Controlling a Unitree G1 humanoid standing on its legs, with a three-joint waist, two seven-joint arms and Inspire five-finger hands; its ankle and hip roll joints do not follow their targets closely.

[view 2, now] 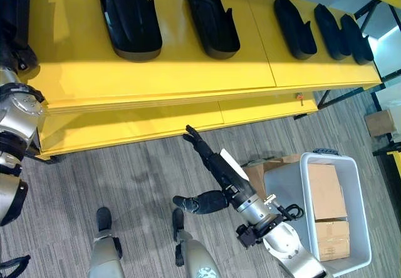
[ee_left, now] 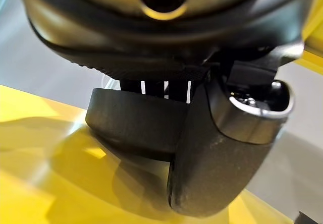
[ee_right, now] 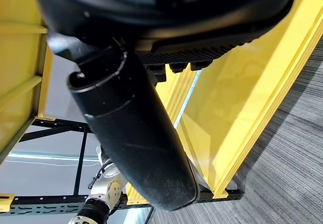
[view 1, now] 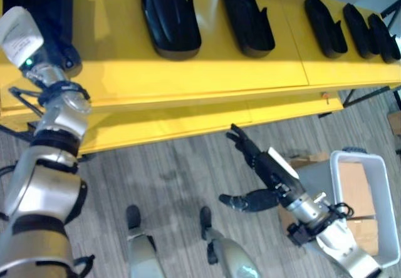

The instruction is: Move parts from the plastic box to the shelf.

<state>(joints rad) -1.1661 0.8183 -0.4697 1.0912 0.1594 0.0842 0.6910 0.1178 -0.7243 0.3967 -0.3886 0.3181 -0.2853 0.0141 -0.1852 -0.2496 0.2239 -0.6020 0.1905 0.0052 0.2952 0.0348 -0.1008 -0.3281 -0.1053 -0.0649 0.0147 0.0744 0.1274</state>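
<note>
Right hand fingers straight, empty; left hand fingers clasp smooth black part.

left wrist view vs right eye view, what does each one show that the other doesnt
The left wrist view alone shows the left hand up close, curled round a black part resting on the yellow shelf. The right eye view alone shows the right hand with straight fingers above the floor, the plastic box holding cardboard boxes, and five black parts in a row. Both show the shelf.
</note>
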